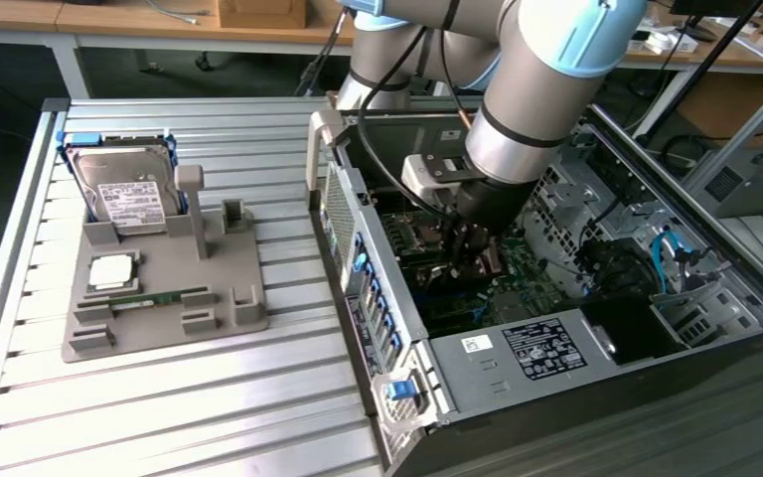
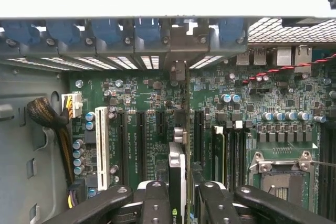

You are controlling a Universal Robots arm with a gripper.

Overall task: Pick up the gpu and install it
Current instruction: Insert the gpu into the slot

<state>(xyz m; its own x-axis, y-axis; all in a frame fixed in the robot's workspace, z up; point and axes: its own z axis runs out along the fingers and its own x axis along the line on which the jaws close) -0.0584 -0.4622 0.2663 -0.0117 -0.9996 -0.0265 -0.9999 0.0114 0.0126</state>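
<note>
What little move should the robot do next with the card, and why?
Probably press the gpu gently straight toward the green motherboard. The gripper holds it edge-on among the long dark slots, bracket end by the case's rear openings; I can't tell if it's seated.

Nvidia logo (image 2: 175, 212) on gpu (image 2: 177, 174)

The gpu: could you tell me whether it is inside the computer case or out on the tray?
Inside the case: the gripper holds the gpu edge-on over the motherboard slots. Fully seated or not, I cannot tell.
</note>
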